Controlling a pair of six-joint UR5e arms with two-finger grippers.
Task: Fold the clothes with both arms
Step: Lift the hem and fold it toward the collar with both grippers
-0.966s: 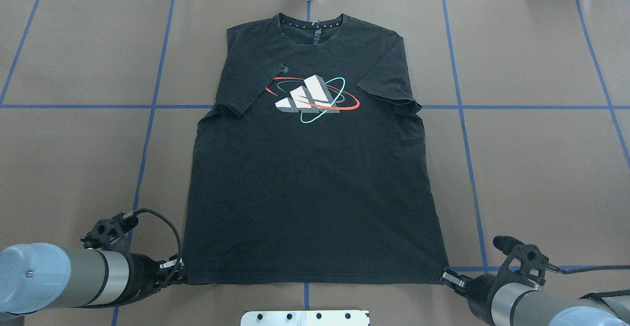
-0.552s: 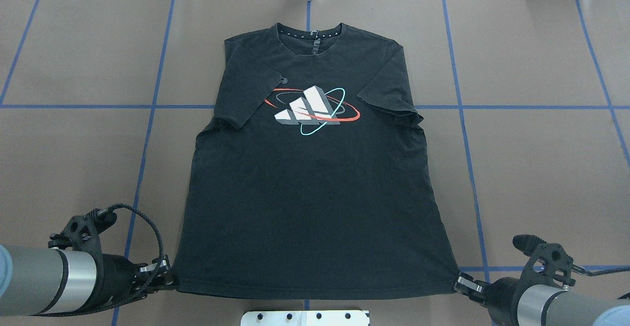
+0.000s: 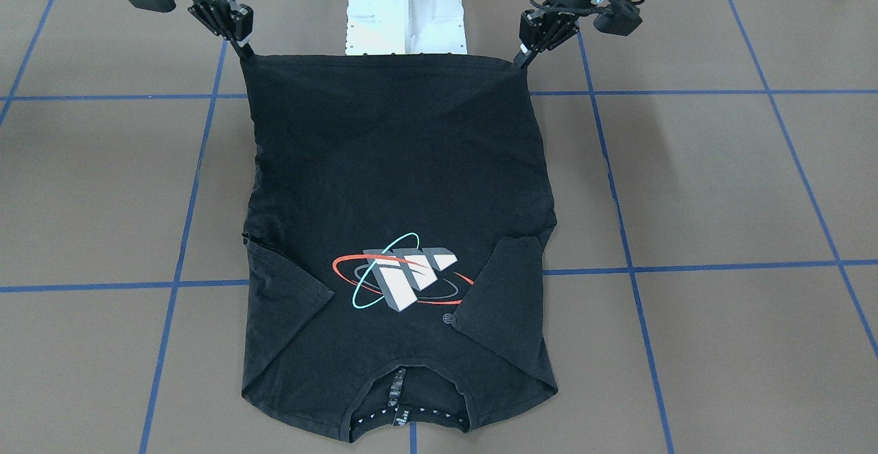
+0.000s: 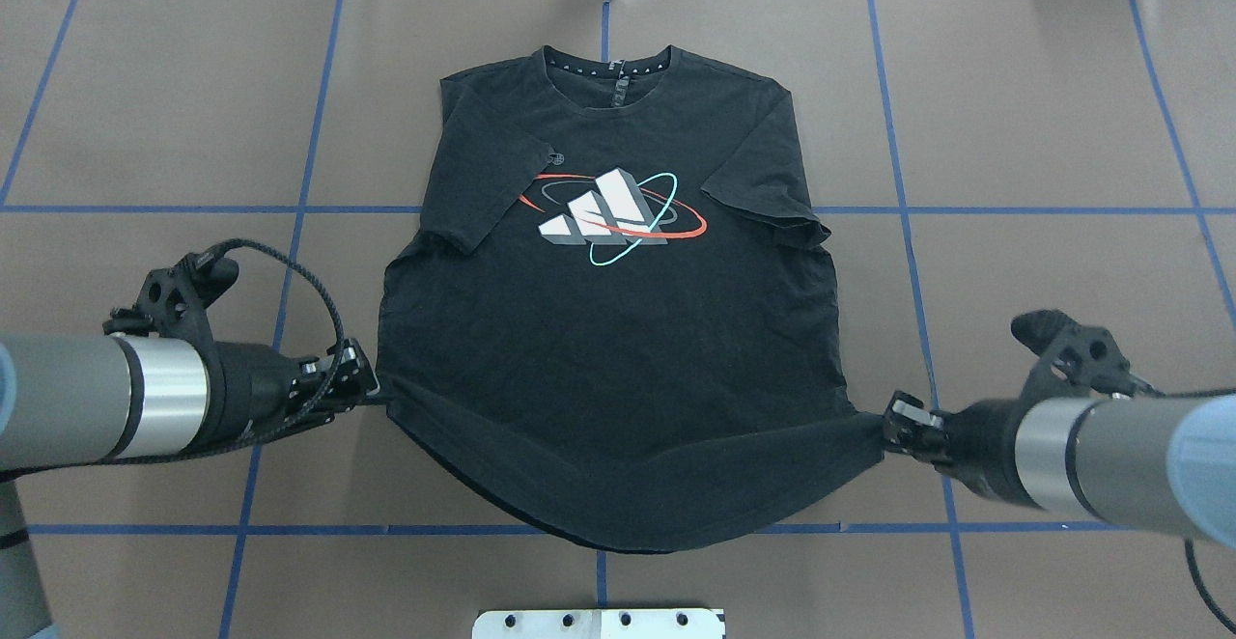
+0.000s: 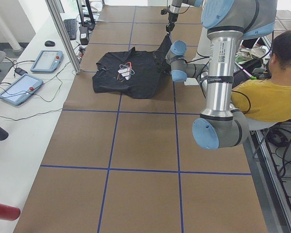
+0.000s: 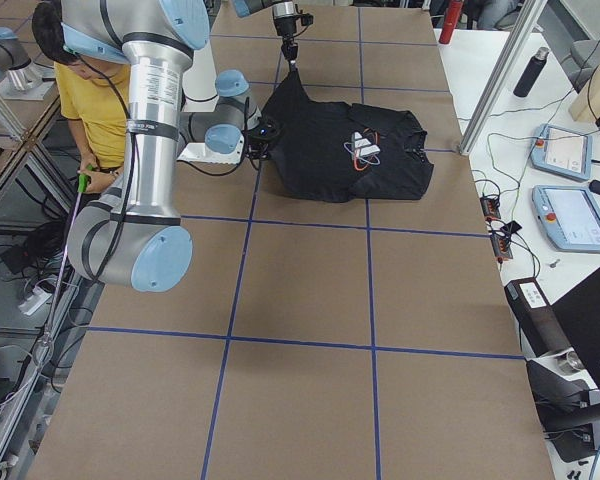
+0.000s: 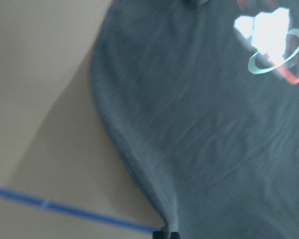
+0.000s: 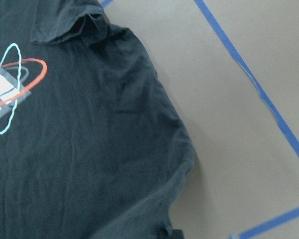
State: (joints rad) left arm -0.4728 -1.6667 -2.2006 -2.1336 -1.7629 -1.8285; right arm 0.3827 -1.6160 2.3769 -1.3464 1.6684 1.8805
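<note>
The black T-shirt lies logo-up on the brown table, collar at the far side, both sleeves folded in over the chest. Its red, teal and white logo faces up. My left gripper is shut on the left corner of the bottom hem. My right gripper is shut on the right corner. Both corners are lifted off the table and the hem sags in a curve between them. In the front-facing view the left gripper and right gripper hold the hem stretched. The wrist views show the shirt below.
Blue tape lines grid the brown table cover. The white base pedestal stands just behind the hem. A metal plate is at the near edge. A person in yellow sits behind the robot. Tablets lie on the side bench.
Both grippers have risen and moved forward from the near table edge, carrying the hem corners over the shirt's lower part. The hem, flat before, now hangs in a curve.
</note>
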